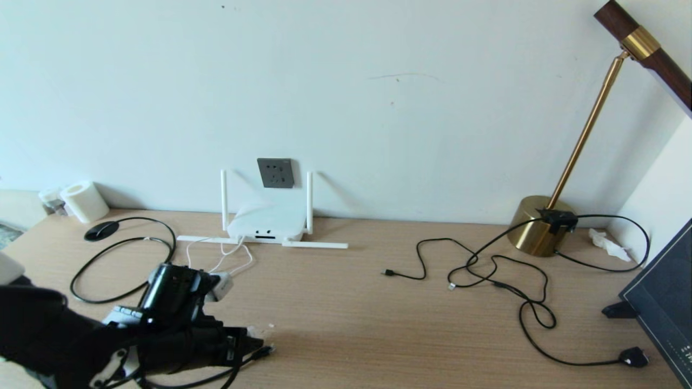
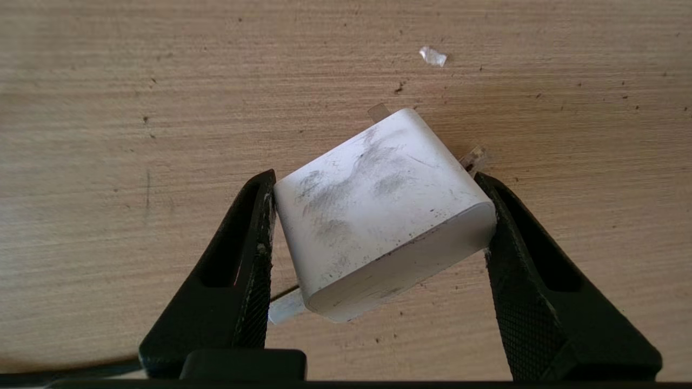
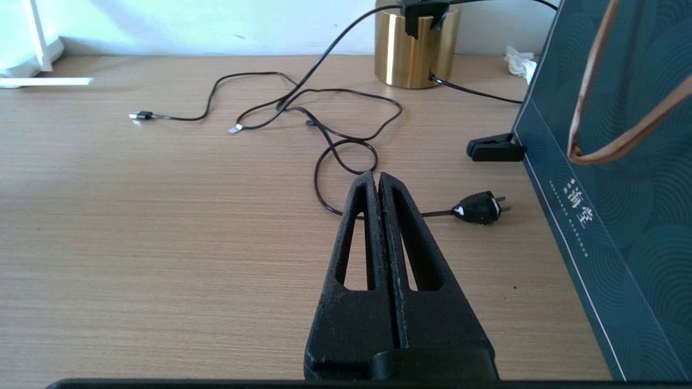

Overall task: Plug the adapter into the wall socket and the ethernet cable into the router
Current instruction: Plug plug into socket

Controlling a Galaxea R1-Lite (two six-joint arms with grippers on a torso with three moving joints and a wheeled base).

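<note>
From the head view, our left gripper is low over the near left of the table, carrying the adapter, whose thin white cord runs back toward the router at the far wall. The wall socket sits just above the router, so we judge the adapter is lifted to be carried there. The ethernet cable loops on the table at far left, untouched.

In the left wrist view, our left gripper clamps the adapter across two opposite corners, one finger on each. The block sits skewed between them, with its metal prongs pointing away from the wrist toward the table.

In the right wrist view, our right gripper is clenched on nothing, parked over the right of the table near a black plug.
</note>
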